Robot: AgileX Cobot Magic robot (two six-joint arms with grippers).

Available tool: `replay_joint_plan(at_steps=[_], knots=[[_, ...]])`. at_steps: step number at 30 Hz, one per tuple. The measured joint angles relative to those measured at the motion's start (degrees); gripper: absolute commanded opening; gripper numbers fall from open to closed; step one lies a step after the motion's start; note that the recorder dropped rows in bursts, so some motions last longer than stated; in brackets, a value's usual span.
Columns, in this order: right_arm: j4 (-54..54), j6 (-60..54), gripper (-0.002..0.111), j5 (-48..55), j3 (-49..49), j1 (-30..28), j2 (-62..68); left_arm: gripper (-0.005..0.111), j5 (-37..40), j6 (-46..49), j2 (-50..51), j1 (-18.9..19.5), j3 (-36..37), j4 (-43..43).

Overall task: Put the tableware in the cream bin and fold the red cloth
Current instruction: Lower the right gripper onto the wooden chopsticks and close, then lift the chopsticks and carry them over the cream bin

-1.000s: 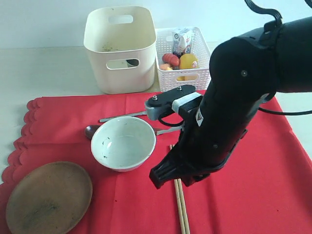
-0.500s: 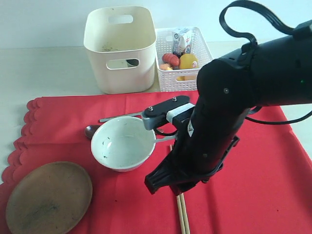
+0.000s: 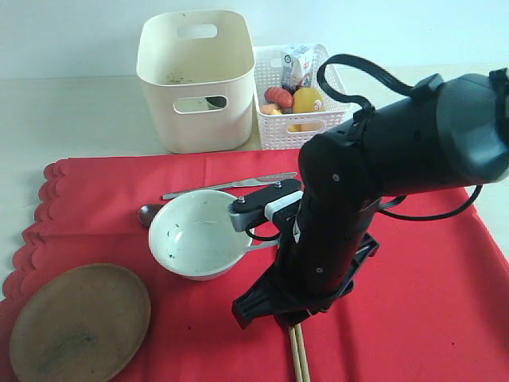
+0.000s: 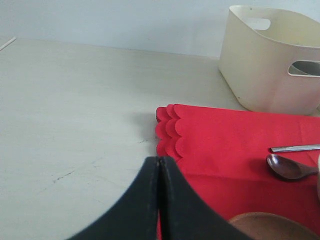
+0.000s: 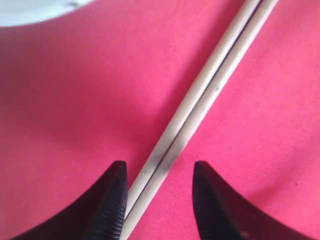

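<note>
Left gripper (image 4: 159, 190): clamped shut, holding nothing, parked over bare table just off the scalloped edge of the red cloth (image 3: 445, 263). Leave it there.

Plate (image 3: 79, 322), spoon (image 3: 147, 213), bowl (image 3: 200, 235) and knife (image 3: 227, 186) are all on the cloth, not yet binned. The cream bin (image 3: 195, 79) stands on the table beyond the cloth's far edge.

Step in hand, as I read it: pick up the chopsticks (image 5: 202, 97). They lie on the cloth just right of the bowl, side by side and touching. The right arm (image 3: 358, 207) covers most of them in the exterior view.

Right gripper (image 5: 159, 167): jaws apart, one on each side of the pair, nothing gripped yet.

To do it well:
- The sticks cross the gap at a slant. Twist the wrist so the jaws close square across them, or one stick may roll out.
- They are thin and flat on fabric. Get the tips right down to the cloth, but expect to pinch some cloth. Check on lift that the cloth doesn't come up too.
- Close slowly and catch both sticks.
- I can't tell how far along their length the grip sits. Mid-length is best, or they'll droop.
- The bowl rim is close, so lift straight up before swinging to the bin.

White basket (image 3: 306, 95), right of the bin, is not the target.
</note>
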Motion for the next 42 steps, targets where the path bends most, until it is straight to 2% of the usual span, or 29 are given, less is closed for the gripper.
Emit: replay_joint_plan(at_steps=[31,34,38,41,42], knots=[[0.7,9.7,0.041,-0.4,-0.3,0.0,3.2,0.000,0.0,0.0,0.0,0.0,0.0,0.0],[0.4,10.9,0.034,-0.3,-0.4,0.0,3.7,0.000,0.0,0.0,0.0,0.0,0.0,0.0],[-1.6,12.8,0.011,-0.2,-0.4,0.0,3.8,0.000,0.0,0.0,0.0,0.0,0.0,0.0],[-2.8,13.9,0.000,-0.1,-0.4,0.0,3.8,0.000,0.0,0.0,0.0,0.0,0.0,0.0],[-2.9,14.1,0.000,0.1,-0.4,0.0,3.8,0.000,0.0,0.0,0.0,0.0,0.0,0.0]])
